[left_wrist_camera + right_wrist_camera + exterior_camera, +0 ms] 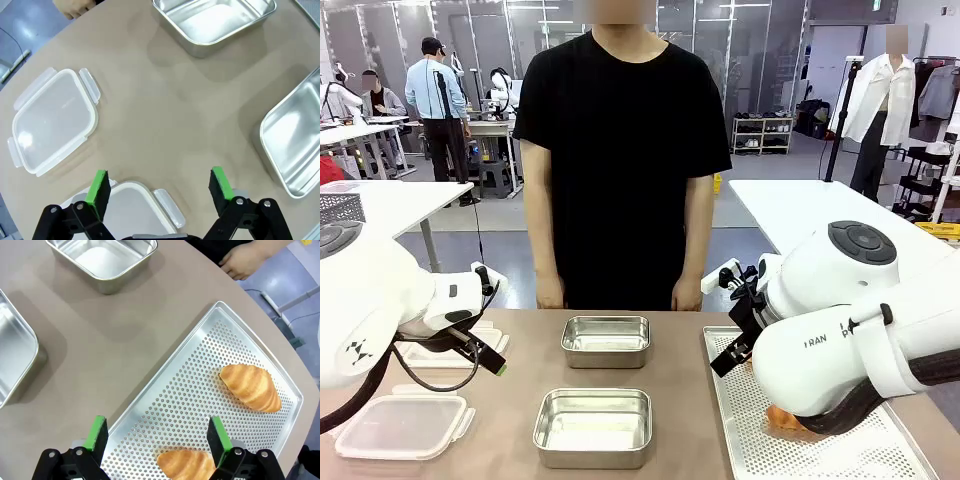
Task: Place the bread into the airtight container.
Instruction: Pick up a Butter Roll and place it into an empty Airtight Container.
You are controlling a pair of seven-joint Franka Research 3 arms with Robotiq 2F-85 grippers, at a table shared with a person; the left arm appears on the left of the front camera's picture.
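The right hand [157,426] is held wide open above the perforated tray [200,365], its green-padded fingers spread and nothing gripped between them. One croissant [187,465] is seen low between the two fingers, nearer the one on the picture's right. It is not touched. A second croissant [250,386] lies farther along the tray, well apart from the fingers.

The left hand [160,176] is likewise spread wide and holds nothing. It hangs over a clear lid [130,210] with white clips. A second lid [52,120] of the same kind lies flat just beyond it.

Two steel containers are set in the middle of the tan surface [520,400], one behind the other. The near container [593,427] and the far container [606,340] are both open and empty. The tray is placed to the robot's right of them, with a strip of bare surface between, and the lids are placed to the robot's left. In the front view the right arm's white body covers much of the tray.

A person [620,150] in a black shirt stands at the far side, arms hanging, both hands at the edge of the surface. Behind, a large workroom is seen, with white tables, shelving and other people at work.
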